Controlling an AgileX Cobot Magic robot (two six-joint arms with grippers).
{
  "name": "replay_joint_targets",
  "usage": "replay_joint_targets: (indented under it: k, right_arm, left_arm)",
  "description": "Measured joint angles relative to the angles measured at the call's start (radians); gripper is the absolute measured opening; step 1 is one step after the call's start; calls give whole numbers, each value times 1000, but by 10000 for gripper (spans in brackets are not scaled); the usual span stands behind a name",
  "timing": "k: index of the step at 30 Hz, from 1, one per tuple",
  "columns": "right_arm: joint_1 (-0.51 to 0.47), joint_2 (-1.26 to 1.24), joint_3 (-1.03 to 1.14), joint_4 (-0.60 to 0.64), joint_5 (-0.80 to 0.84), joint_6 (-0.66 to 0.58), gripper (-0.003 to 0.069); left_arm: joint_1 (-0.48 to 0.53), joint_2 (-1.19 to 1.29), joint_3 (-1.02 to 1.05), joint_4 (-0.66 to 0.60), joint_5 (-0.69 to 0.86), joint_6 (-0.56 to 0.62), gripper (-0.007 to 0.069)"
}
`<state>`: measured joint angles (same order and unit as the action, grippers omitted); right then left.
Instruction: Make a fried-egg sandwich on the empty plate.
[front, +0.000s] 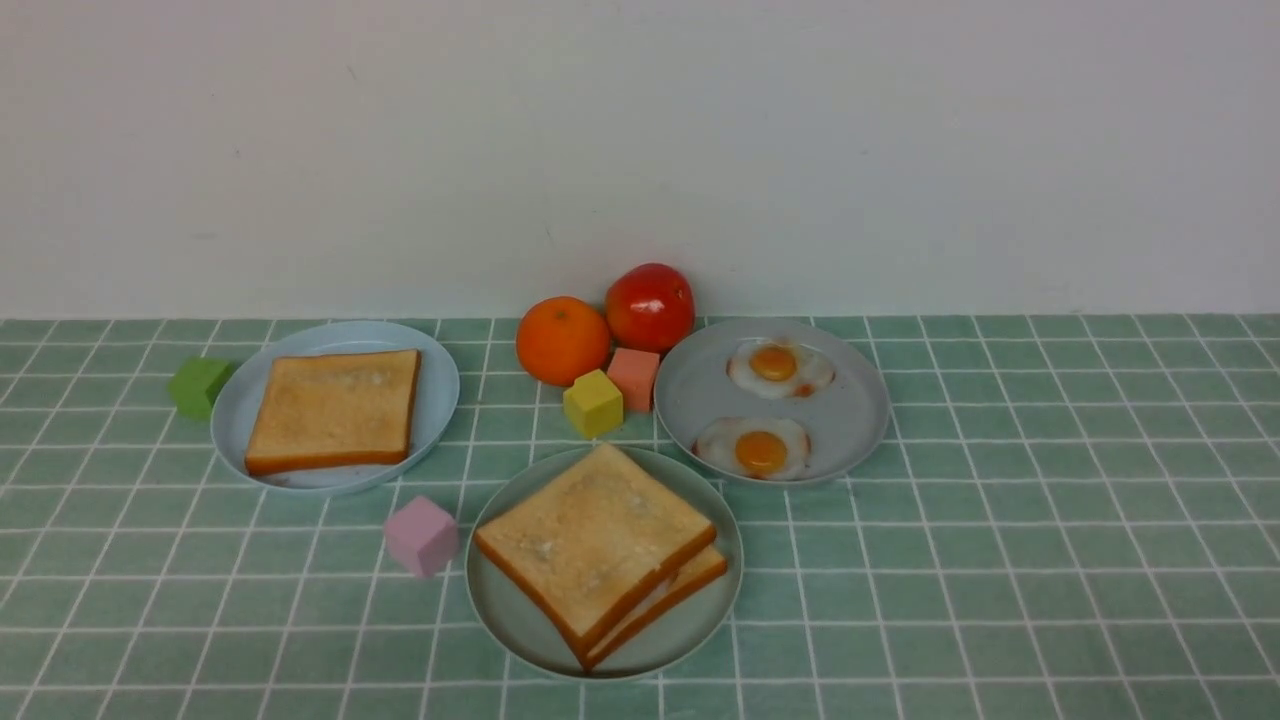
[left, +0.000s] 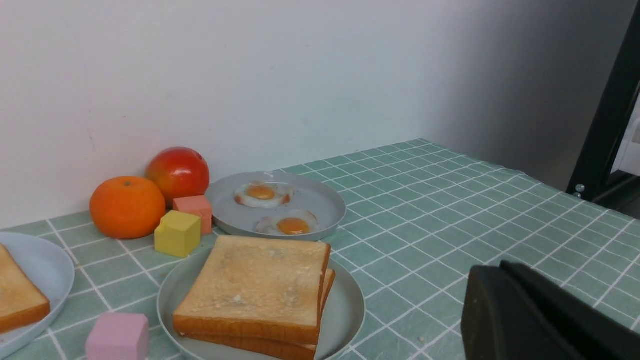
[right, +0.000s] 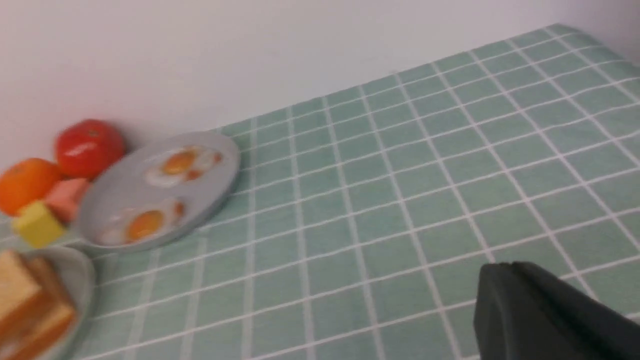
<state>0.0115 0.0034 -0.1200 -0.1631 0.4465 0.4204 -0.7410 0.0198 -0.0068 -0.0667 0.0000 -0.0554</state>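
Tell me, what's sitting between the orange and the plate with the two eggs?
In the front view, a salmon-pink cube and a yellow cube sit between the orange and the egg plate.

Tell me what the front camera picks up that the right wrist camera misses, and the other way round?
Only the front view shows the light-blue plate with its single toast, the green cube, the pink cube and the whole sandwich plate. Only the right wrist view shows the dark right claw and the far corner of the tablecloth. Both show the grey plate with two fried eggs, the tomato, the orange, the yellow cube, the salmon cube and the stacked toast, cut off in the wrist view.
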Motion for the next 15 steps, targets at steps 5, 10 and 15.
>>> replay_joint_targets:
  k: [5, 10, 15]
  right_arm:
    - [-40, -10, 47, 68, -86, -127, -14]
    - [-12, -13, 89, 68, -158, -153, -14]
    - [-11, -13, 145, 103, -139, -199, -13]
  left_arm:
    - [0, 0, 0, 0, 0, 0, -13]
    - [0, 0, 0, 0, 0, 0, -13]
    - [0, 0, 0, 0, 0, 0, -13]
